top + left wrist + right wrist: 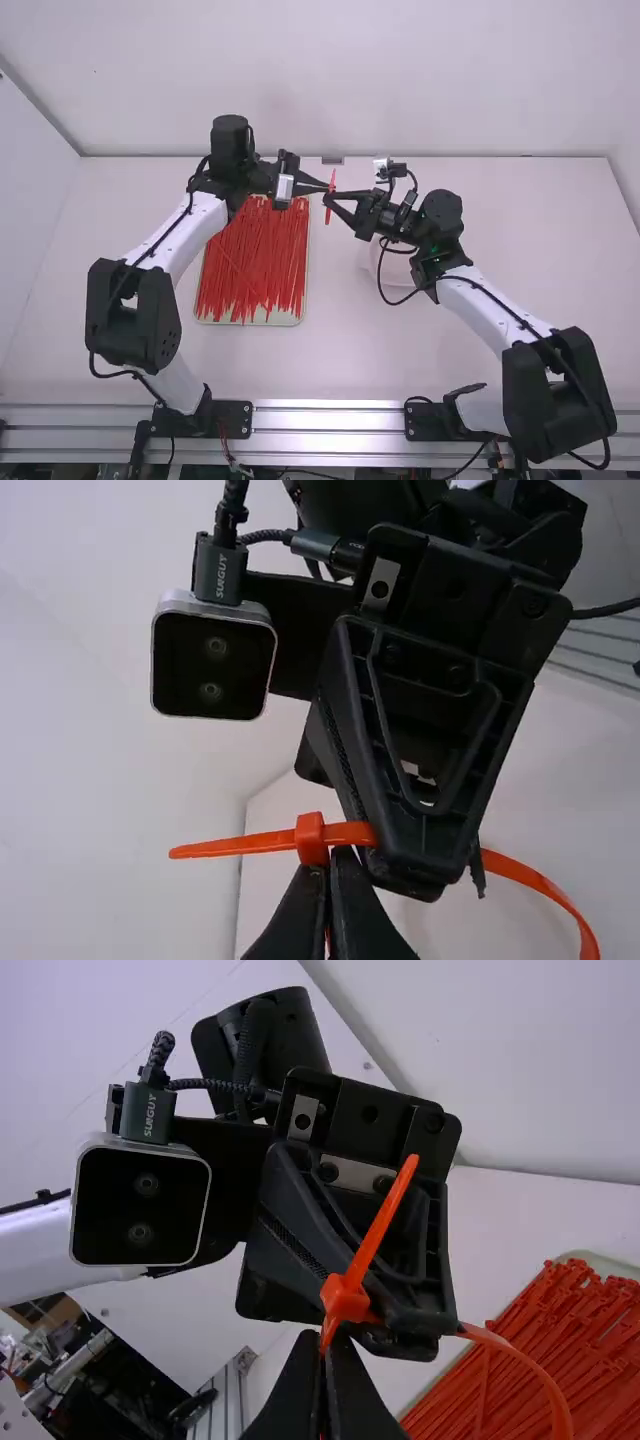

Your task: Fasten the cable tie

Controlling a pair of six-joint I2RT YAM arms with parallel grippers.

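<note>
An orange-red cable tie (pixel 330 189) hangs in the air above the table's far middle, held between both grippers. My left gripper (pixel 316 190) comes in from the left and is shut on the tie just below its head (pixel 310 838). My right gripper (pixel 338 205) comes in from the right, shut on the tie under the head (pixel 345 1298). The tail sticks up past the head, and the strap curves away in a loop (pixel 530 1360). In the left wrist view, the right gripper (pixel 415 865) clasps the strap beside the head. In the right wrist view, the left gripper (pixel 405 1325) grips it likewise.
A pale tray (pixel 303 300) heaped with many loose red cable ties (pixel 255 260) lies on the white table under the left arm. A small white object (pixel 388 275) sits beneath the right arm's wrist. Bare tabletop spreads to the far right and far left.
</note>
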